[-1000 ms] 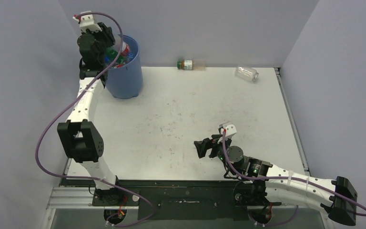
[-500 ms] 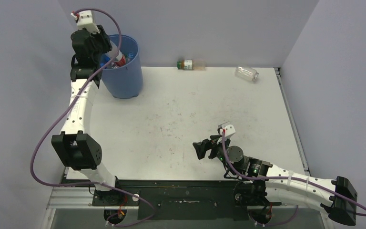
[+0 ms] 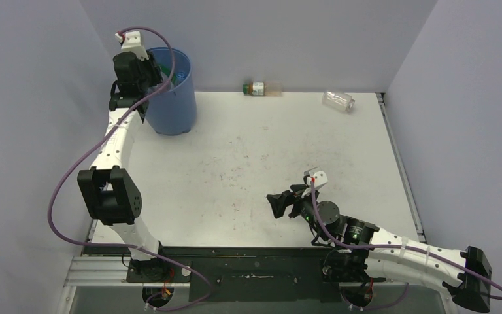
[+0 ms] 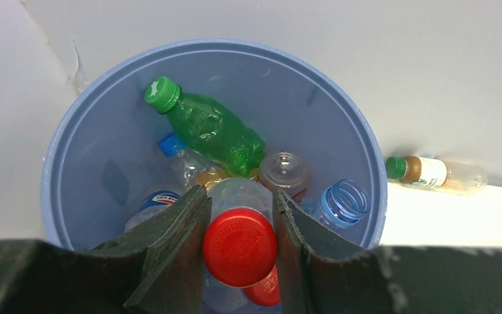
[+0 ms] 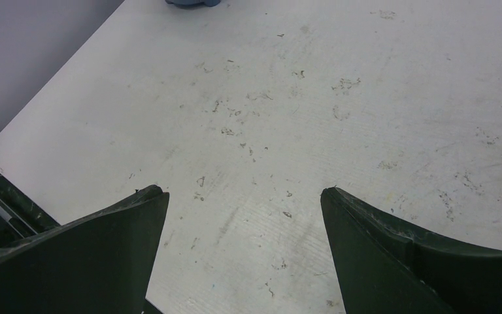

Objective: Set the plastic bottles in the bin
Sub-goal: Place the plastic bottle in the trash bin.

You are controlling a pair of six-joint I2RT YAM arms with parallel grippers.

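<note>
My left gripper [image 3: 151,73] hangs over the left rim of the blue bin [image 3: 173,111]. In the left wrist view the gripper [image 4: 240,191] is shut on a clear bottle with a red cap [image 4: 240,246], held above the bin's opening [image 4: 268,85]. Inside lie a green bottle [image 4: 212,127], a blue-tinted bottle [image 4: 343,201], a Pepsi-labelled bottle [image 4: 160,198] and others. A brown bottle with a green cap [image 3: 261,88] lies by the back wall, also in the left wrist view [image 4: 435,174]. A clear bottle [image 3: 338,100] lies at the back right. My right gripper [image 3: 278,204] is open and empty over bare table [image 5: 242,191].
Grey walls close the table at the back, left and right. The white tabletop [image 3: 255,157] is scuffed. The table's near left edge shows in the right wrist view [image 5: 13,186].
My left gripper swung left, then back right over the bin's rim, still holding the red-capped bottle. My right arm shifted slightly.
</note>
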